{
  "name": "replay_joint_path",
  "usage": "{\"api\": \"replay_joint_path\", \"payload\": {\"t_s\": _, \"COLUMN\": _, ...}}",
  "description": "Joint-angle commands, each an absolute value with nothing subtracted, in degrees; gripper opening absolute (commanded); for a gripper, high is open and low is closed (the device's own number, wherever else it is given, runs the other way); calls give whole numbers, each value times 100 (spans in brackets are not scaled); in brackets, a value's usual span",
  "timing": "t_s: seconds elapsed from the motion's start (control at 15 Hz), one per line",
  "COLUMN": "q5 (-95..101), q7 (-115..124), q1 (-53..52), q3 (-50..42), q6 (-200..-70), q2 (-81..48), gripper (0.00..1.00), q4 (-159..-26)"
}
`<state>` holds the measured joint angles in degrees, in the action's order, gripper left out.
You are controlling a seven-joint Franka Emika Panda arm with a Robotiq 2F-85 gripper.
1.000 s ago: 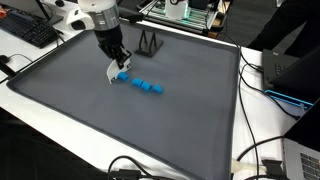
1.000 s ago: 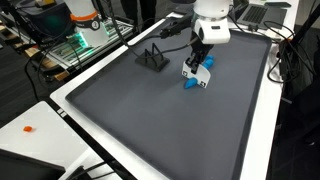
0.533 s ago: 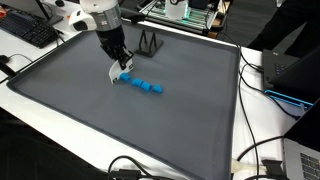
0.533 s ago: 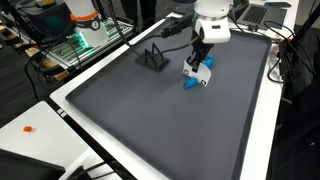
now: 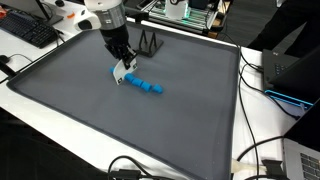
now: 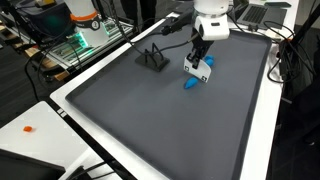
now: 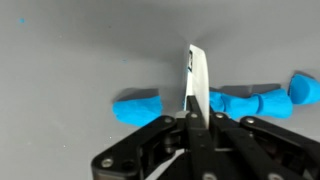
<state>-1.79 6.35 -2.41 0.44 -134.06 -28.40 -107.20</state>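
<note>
blocks (image 7: 255, 102) partly behind hand (image 7: 195, 114), one cropped

**Item count.** Blue blocks (image 5: 146, 87): five, in a single row on the grey mat (image 5: 190, 125). In the wrist view, one block (image 7: 137, 107) lies to the left of the claw (image 7: 195, 114) and four blocks (image 7: 262, 101) lie to its right. Claw: one. Black wire stand (image 5: 148, 42): one, beyond the claw in an exterior view and clear of the row. Grey mat: one, covering the white surface (image 5: 60, 110). Keyboard (image 5: 30, 30): one, off the mat and well apart from the claw. Small orange objects (image 6: 28, 128): two, on the white surface, far from the claw.
</note>
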Motion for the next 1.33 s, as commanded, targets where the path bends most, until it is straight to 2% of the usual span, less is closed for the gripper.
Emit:
{"api": "replay_joint_path", "payload": {"t_s": 0.0, "q5": -298, "q7": 750, "q1": -207, "q3": 33, "q6": -13439, "q2": -2349, "gripper": 1, "q4": -11173}}
{"api": "replay_joint_path", "payload": {"t_s": 0.73, "q5": -1439, "q7": 2839, "q1": -230, "q3": -79, "q6": -13482, "q2": -884, "gripper": 1, "q4": -12516}}
{"api": "replay_joint_path", "payload": {"t_s": 1.27, "q5": -2233, "q7": 3706, "q1": -160, "q3": -51, "q6": -13652, "q2": -319, "gripper": 1, "q4": -13444}}
